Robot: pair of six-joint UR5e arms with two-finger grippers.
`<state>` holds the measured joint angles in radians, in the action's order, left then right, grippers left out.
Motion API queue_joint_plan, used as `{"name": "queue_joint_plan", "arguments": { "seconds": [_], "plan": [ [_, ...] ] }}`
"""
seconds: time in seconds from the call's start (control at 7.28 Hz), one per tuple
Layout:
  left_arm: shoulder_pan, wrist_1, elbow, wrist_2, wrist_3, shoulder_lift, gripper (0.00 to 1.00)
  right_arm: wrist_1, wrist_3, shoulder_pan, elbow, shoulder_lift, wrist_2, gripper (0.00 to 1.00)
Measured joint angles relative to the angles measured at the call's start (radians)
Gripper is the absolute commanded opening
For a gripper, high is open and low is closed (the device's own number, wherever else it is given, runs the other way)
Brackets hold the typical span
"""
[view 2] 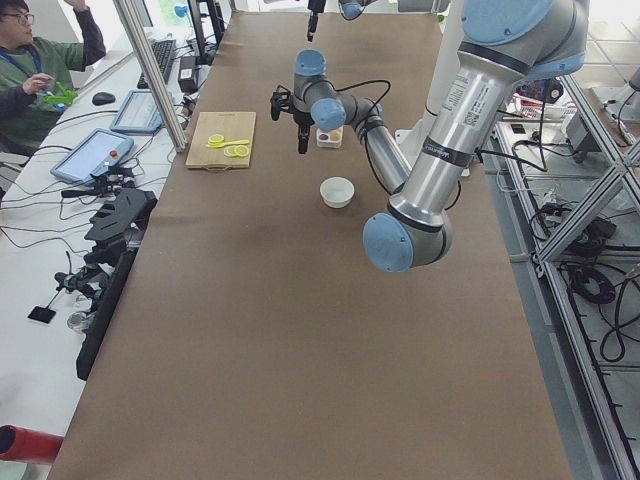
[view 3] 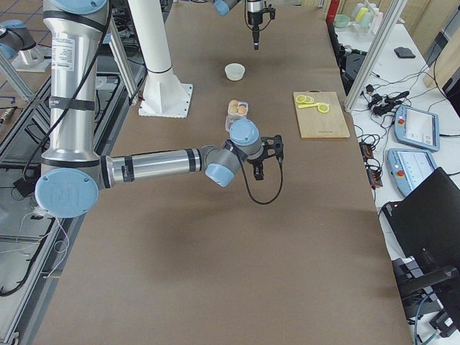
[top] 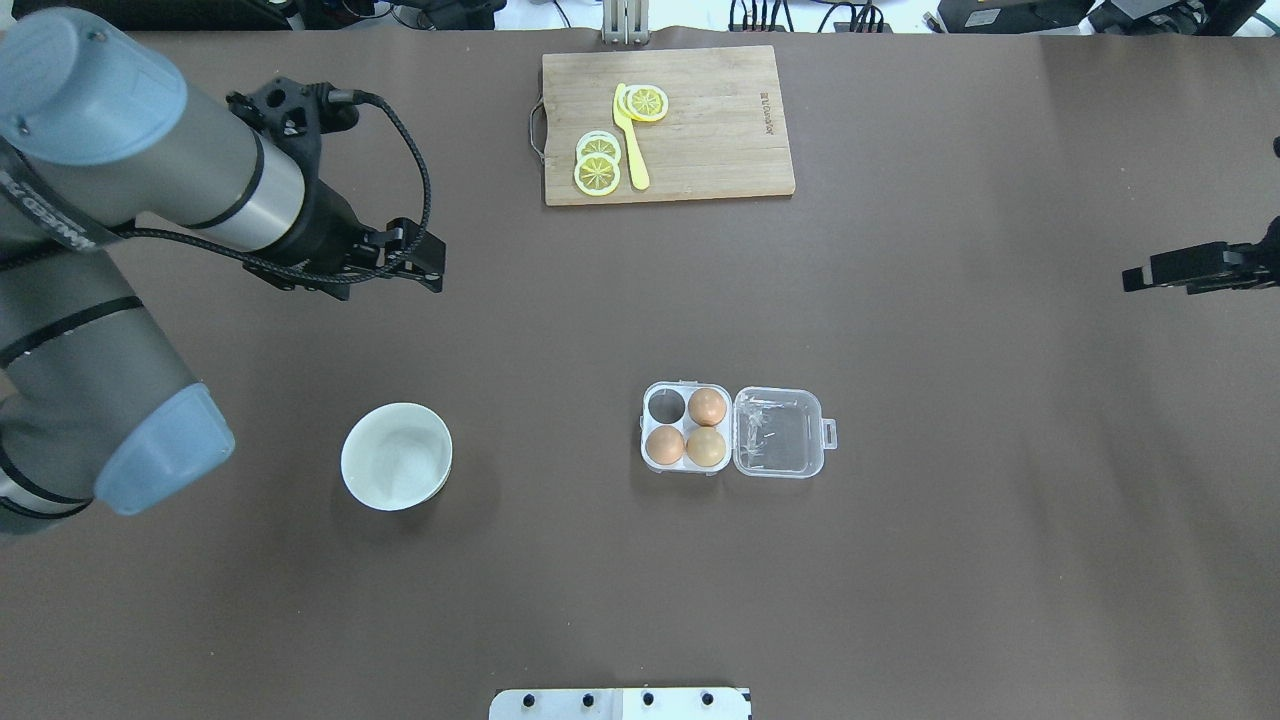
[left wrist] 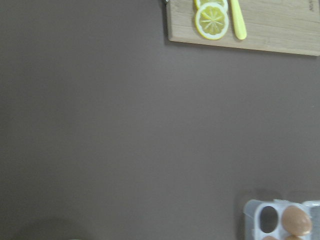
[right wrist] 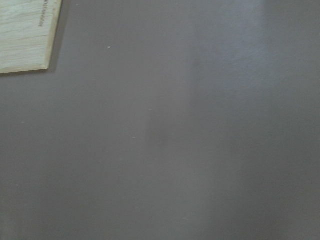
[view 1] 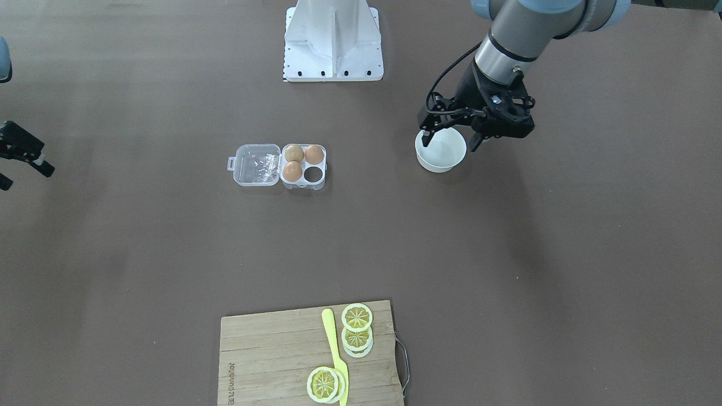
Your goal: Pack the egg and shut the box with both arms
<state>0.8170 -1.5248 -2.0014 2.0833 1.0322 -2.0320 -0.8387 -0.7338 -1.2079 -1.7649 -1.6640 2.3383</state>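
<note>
- The left claw (view 1: 448,144) hangs high over the worktop (top: 900,560) toward its left end, jaws spread wide and nothing between them.
- The right claw (view 1: 25,173) is at the right end, partly cut off by the frame. Its two prongs look parted and empty.
- The box (top: 686,427) stands about mid-worktop, well apart from both claws. Its lid (top: 778,432) lies flat open on the side toward the right end, with the tab (top: 830,433) on the outer edge.
- Three eggs (top: 706,447) sit in its cups. The fourth cup (top: 666,405), at the box corner away from the lid and toward the far edge, is empty.
- The bowl (top: 396,465) near the left end looks empty, and no loose egg shows anywhere. Packing is probably as far along as it can go, and closing the lid is likely the step in hand.
- The eggs are smooth, round and fragile. If one needs moving, grip it gently across its narrow waist and do not squeeze hard.
- The lid is likely thin, light, slippery plastic that springs back at the hinge. The tab is the best place to catch it and swing it over.
- The box is likely light enough to skid when pushed. One claw should steady the base by its wall on the side away from the hinge while the other presses the lid down evenly, without bearing on the eggs.
</note>
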Motion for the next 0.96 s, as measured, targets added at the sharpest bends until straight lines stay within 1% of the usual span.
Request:
{"name": "queue_joint_plan", "arguments": {
  "seconds": [0.14,0.27,0.41,0.69,0.96],
  "plan": [
    [0.059,0.093,-0.022,0.001,-0.130,0.033,0.98,-0.120,0.164,-0.066,-0.002,-0.003,0.007,1.00],
    [0.124,0.136,-0.036,0.003,-0.278,0.096,0.98,-0.249,0.322,-0.135,-0.007,0.000,0.009,1.00],
    [0.198,0.151,-0.038,0.009,-0.430,0.167,0.98,-0.360,0.439,-0.191,-0.016,0.003,0.010,1.00],
    [0.387,0.152,-0.007,0.088,-0.731,0.317,0.98,-0.532,0.557,-0.264,-0.048,0.004,0.011,1.00],
    [0.601,0.149,0.106,0.148,-1.059,0.417,0.98,-0.642,0.635,-0.304,-0.063,0.000,0.010,1.00]
  ]
}}
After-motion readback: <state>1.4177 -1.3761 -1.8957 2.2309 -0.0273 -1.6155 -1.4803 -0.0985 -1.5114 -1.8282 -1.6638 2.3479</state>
